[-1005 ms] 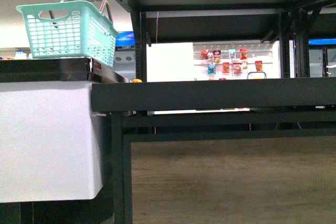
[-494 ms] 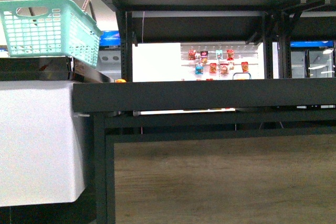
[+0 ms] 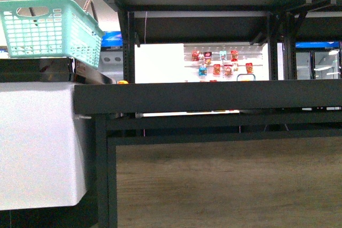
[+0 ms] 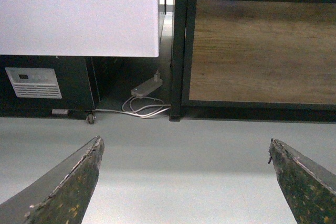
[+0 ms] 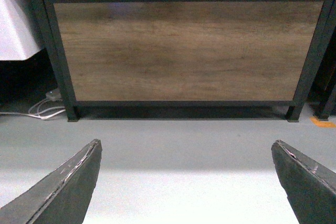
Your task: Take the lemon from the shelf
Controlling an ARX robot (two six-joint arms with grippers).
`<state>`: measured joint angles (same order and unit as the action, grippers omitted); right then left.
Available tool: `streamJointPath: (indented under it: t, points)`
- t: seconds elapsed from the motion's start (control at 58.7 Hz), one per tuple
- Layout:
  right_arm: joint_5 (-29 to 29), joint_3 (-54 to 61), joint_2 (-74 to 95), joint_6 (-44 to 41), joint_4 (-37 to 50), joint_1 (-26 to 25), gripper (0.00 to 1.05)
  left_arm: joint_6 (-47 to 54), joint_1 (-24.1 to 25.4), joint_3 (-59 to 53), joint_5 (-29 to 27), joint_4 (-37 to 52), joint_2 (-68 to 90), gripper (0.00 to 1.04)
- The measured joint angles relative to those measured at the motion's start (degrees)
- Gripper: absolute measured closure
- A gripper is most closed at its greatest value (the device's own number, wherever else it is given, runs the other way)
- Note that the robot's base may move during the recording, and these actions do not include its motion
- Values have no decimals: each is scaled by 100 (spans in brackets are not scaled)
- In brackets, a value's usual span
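Since 2 s ago the shelf (image 3: pixel 214 95) sits further left in my front view. Its middle tier's lip hides all but a yellow-orange sliver of the lemon (image 3: pixel 123 82) by the left post, so I cannot tell its long axis. Open gap above. My left gripper (image 4: pixel 184 141) and right gripper (image 5: pixel 186 142) hang spread over floor (image 5: pixel 178 145).

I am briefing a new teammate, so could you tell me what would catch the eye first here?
The black shelf fills the front view, a wood panel below its tier. A teal basket stands high at the left, above a white cabinet. The left gripper and right gripper hang open over grey floor.
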<state>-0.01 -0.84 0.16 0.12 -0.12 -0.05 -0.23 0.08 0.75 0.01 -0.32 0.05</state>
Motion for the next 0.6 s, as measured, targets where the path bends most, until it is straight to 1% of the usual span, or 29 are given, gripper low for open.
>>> streamJointPath:
  t: [0.596]
  points:
    - [2,0,0,2,0,0,7,0,-2,0,4,0,-2,8]
